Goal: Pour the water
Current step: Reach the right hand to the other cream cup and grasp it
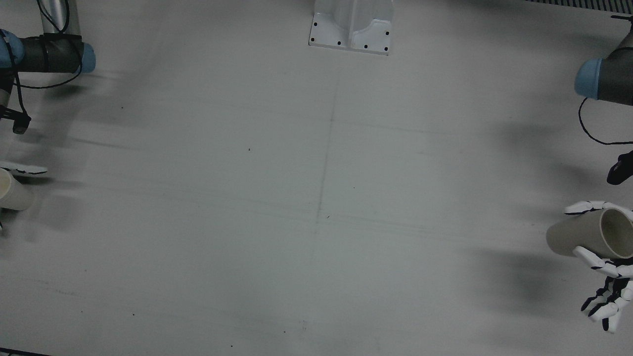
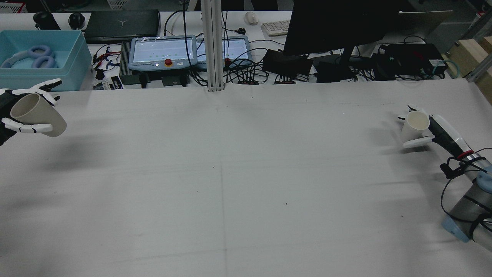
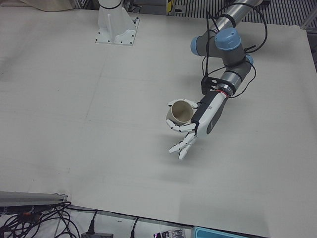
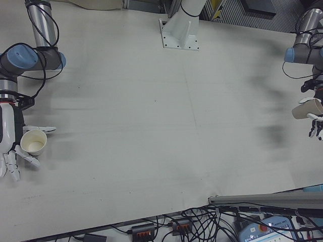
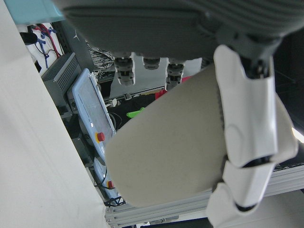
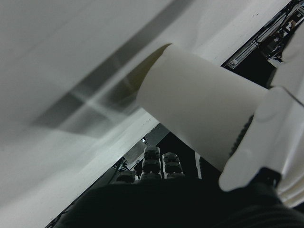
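Front view: the left hand (image 1: 604,277) shows at the right edge, fingers curled around the wall of a beige paper cup (image 1: 583,239) that lies tilted, mouth toward the view's right. The right hand (image 1: 20,169) shows at the left edge, only partly in frame, beside a cream paper cup (image 1: 14,192).

Rear view: the left hand (image 2: 23,111) holds the beige paper cup (image 2: 37,115) clear of the white table (image 2: 230,173), tilted well off upright. The right hand (image 2: 426,132) clasps the cream paper cup (image 2: 414,126), mouth up; whether its base touches the table cannot be told. The two cups are well apart, at opposite table edges.

Left-front view: fingers (image 3: 179,126) wrap the beige cup (image 3: 179,114) around its side; the remaining fingers point away, spread.

Right-front view: the cream cup (image 4: 33,141) sits between thumb and fingers of the right hand (image 4: 14,146), its inside pale; water is not discernible.

Left hand view: the beige cup wall (image 5: 166,147) lies against the palm, one finger (image 5: 244,137) pressed across it.

Right hand view: the cream cup (image 6: 199,118) is pinched at its side wall.

Handling judgement: both cups are probably light, thin-walled and easily crushed. Grip mid-wall, with moderate pressure; the rim is likely to deform.

Task status judgement: cups must be brought together before pouring.
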Action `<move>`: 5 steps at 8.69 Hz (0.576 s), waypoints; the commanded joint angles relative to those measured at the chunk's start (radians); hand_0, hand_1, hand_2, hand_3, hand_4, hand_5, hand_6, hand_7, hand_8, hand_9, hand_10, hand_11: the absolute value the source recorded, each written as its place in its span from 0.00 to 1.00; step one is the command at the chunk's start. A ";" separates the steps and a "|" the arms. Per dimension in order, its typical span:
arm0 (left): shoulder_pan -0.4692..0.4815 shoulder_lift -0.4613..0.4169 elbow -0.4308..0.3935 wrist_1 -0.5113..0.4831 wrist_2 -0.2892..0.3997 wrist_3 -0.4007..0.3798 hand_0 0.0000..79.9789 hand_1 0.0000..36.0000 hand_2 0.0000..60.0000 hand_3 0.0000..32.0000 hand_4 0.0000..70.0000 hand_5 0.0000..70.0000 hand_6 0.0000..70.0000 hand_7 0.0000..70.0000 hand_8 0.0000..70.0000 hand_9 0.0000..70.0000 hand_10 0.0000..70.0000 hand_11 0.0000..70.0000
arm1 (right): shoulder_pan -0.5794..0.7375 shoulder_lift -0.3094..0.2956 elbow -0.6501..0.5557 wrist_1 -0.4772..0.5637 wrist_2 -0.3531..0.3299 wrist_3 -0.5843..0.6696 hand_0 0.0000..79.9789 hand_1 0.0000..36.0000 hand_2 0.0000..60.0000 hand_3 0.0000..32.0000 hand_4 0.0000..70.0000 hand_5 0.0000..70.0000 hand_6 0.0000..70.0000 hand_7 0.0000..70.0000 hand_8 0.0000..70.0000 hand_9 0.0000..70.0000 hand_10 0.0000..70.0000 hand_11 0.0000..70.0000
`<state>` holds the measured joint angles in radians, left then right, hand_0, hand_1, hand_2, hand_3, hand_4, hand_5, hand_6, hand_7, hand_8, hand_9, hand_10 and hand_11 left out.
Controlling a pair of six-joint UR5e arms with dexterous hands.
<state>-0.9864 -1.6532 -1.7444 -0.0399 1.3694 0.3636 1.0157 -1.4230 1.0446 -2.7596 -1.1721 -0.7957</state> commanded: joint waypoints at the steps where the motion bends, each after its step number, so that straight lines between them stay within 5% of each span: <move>1: -0.001 0.003 -0.001 0.000 -0.001 0.000 0.71 1.00 1.00 0.00 1.00 1.00 0.11 0.22 0.03 0.05 0.10 0.18 | -0.008 0.003 0.008 0.000 0.061 -0.004 0.59 0.25 0.22 0.00 1.00 0.40 0.14 0.28 0.29 0.40 0.06 0.08; 2: -0.001 0.004 -0.001 0.000 0.000 0.000 0.71 1.00 1.00 0.00 1.00 1.00 0.11 0.22 0.03 0.05 0.10 0.18 | -0.006 -0.002 0.015 0.002 0.077 0.000 0.59 0.29 0.47 0.00 1.00 0.65 0.23 0.39 0.45 0.61 0.19 0.26; 3: -0.001 0.000 -0.001 0.000 0.000 0.000 0.71 1.00 1.00 0.00 1.00 1.00 0.11 0.22 0.03 0.05 0.10 0.17 | -0.003 -0.004 0.020 0.002 0.083 0.009 0.57 0.31 0.77 0.00 0.80 0.78 0.62 0.81 0.84 1.00 0.65 0.91; 5: 0.002 -0.016 -0.007 0.011 0.004 0.003 0.72 1.00 1.00 0.00 1.00 1.00 0.12 0.22 0.03 0.05 0.10 0.17 | 0.021 -0.022 0.142 -0.006 0.075 0.067 0.59 0.38 0.72 0.00 0.58 0.67 0.62 0.79 0.81 1.00 0.66 0.94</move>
<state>-0.9874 -1.6541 -1.7462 -0.0393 1.3701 0.3640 1.0135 -1.4276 1.0774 -2.7588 -1.0956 -0.7784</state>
